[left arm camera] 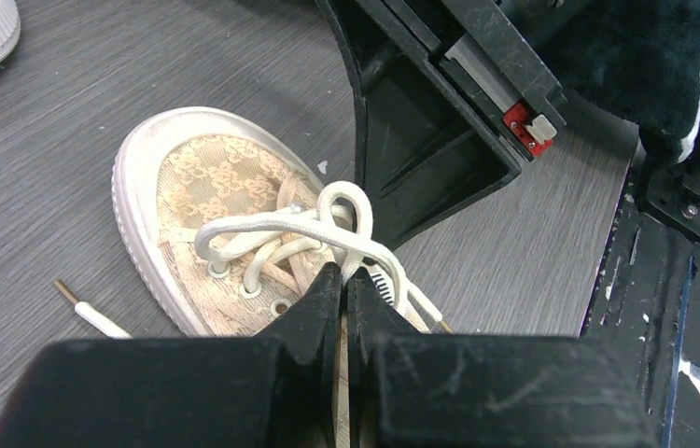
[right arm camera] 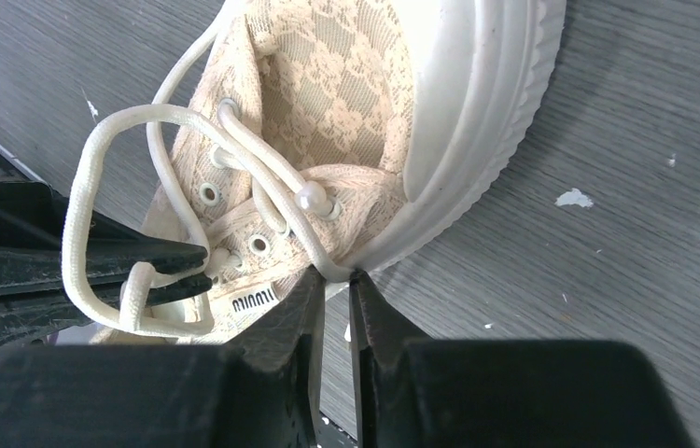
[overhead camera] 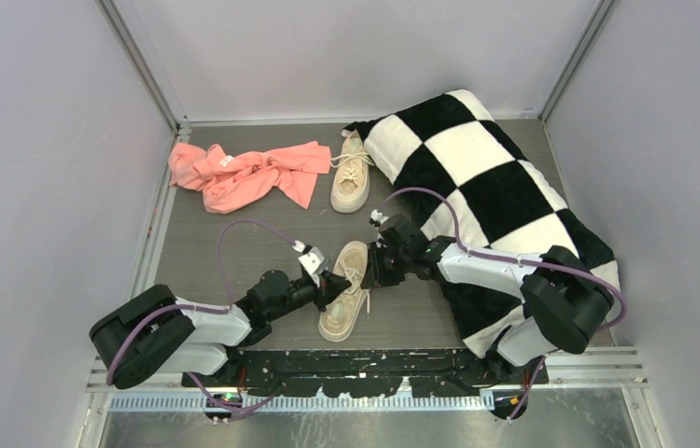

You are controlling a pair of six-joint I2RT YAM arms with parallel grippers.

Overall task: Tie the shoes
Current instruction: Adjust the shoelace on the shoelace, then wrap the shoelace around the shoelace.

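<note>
The near shoe [overhead camera: 344, 291] lies at lower centre of the top view, its laces [left arm camera: 281, 229] pinched from both sides: left gripper [left arm camera: 344, 277] clamped tight on a loop, right gripper [right arm camera: 335, 280] nearly closed on a strand. The other shoe [overhead camera: 352, 173] sits higher, between pink cloth [overhead camera: 248, 175] and checkered pillow [overhead camera: 486, 187].

Light: bright, even, from above.
Shadows: soft, faint, under the jaws.
Glare: slight washout on shoe [right arm camera: 477, 121] sole beyond the jaws.
Focus: sharp beyond the jaws, soft behind.
</note>
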